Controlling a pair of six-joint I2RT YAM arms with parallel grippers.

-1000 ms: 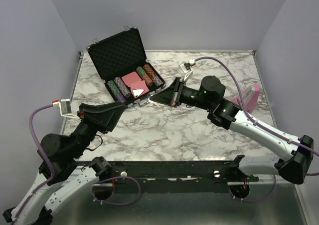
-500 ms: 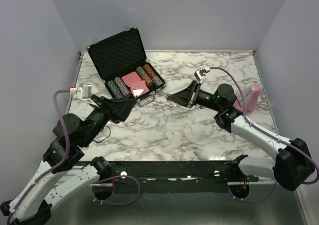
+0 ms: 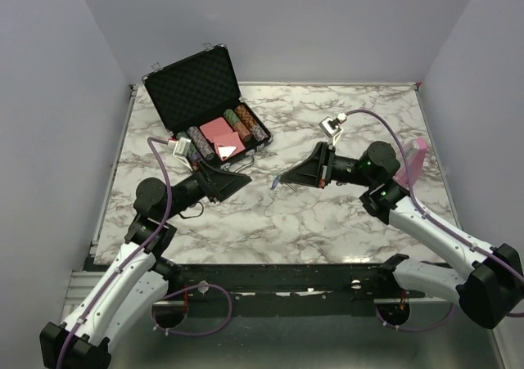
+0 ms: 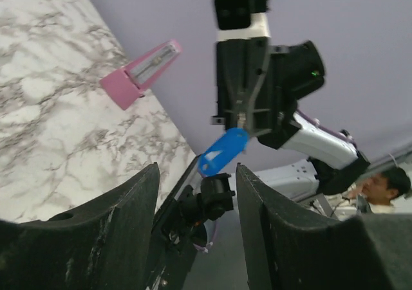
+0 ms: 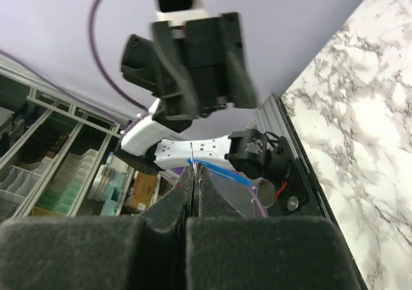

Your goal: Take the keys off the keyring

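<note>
My right gripper is held above the middle of the table, shut on the key bunch. The bright blue piece hangs from its tip. In the right wrist view the fingers are pressed together on a thin silvery sliver, with the blue piece sticking out to the right. My left gripper is open and empty, pointing at the right gripper from a short gap to its left. In the left wrist view its fingertips frame the blue piece. The single keys are too small to tell apart.
An open black case with poker chips and red cards stands at the back left of the marble table. A pink object lies by the right edge, also in the left wrist view.
My left gripper has swung forward and right toward the table's middle. My right gripper has moved lower and to the right, still holding the bunch, and the two tips now face each other closely.
</note>
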